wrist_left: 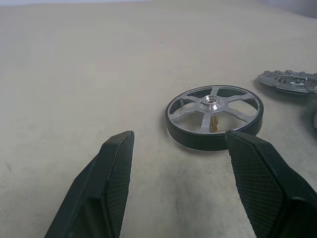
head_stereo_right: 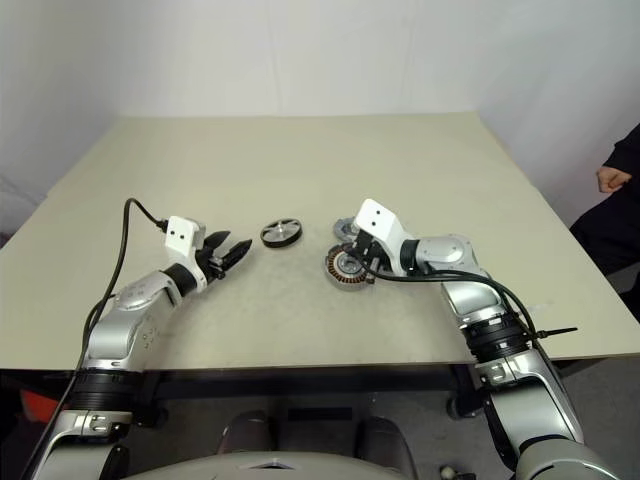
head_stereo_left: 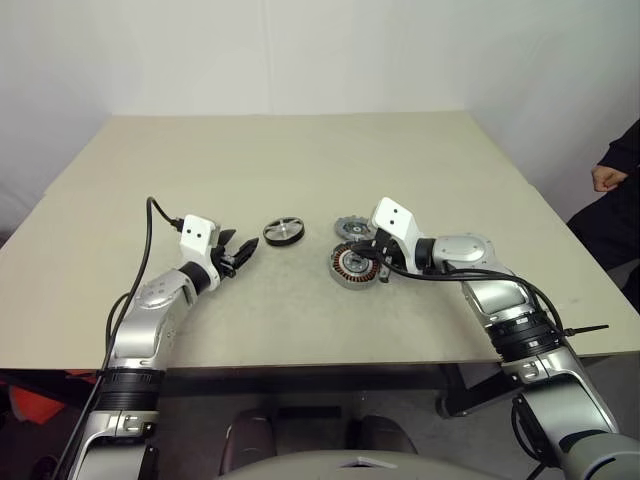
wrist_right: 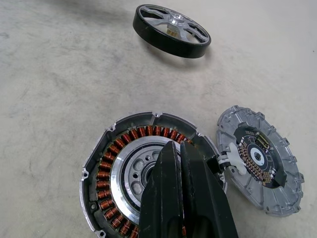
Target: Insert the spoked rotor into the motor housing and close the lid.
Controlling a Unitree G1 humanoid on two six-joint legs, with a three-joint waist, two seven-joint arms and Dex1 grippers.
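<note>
Three round parts lie apart on the bench (head_stereo_left: 300,160): spoked rotor (head_stereo_left: 283,231) flat near the left pincer (head_stereo_left: 240,253), whose fingers are partly open and hold nothing. Right pincer (wrist_right: 185,163), fingers pressed together, sits over the motor housing (wrist_right: 116,148), windings up, with the lid (wrist_right: 260,161) just beside it; no legible markings.

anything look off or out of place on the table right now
Nothing stands out. The spoked rotor, motor housing and lid all lie flat and apart on the table, undamaged as far as shows. The lid lies circuit-board side up.
</note>
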